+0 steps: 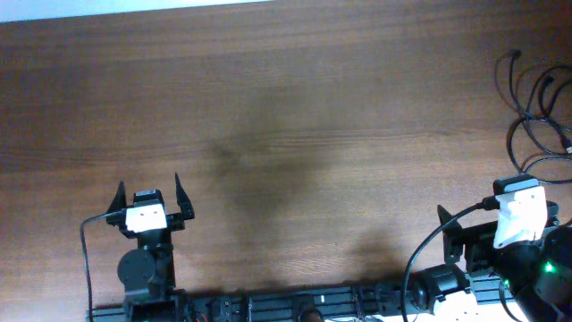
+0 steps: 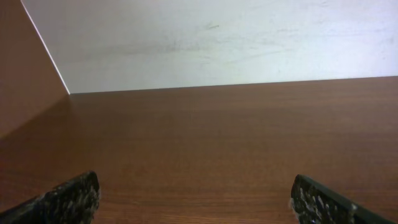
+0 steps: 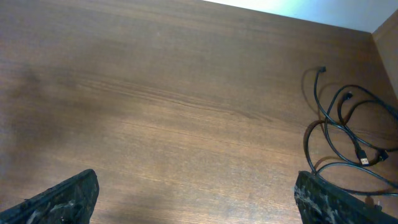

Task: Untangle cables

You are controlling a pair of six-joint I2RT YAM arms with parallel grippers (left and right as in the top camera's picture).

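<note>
In the overhead view the cables [image 1: 510,143] lie as loose overlapping loops at the upper right of the frame, running off its right edge, so their full extent cannot be told. The left gripper [image 1: 148,190] sits at the lower left with its jaws spread and empty, well apart from them. The right gripper [image 1: 511,190] sits at the lower right, just below the loops, also holding nothing. Reaching up from there, its own thick wire could drag across the loops and shift them further out of frame. The left wrist view shows only bare table [image 2: 205,137] between the two wide-apart fingers, with no cable in sight. Any help from this arm would take a long reach across, and likely crowd the other arm. In the right wrist view the jaws stand wide, and the loops lie at the right of the frame above the right finger [image 3: 329,199], with small plugs at the strand ends. Several strands cross close together there. A pinch at a crossing would likely catch two strands and tighten the tangle, and a plug could snag in a loop when pulled.
</note>
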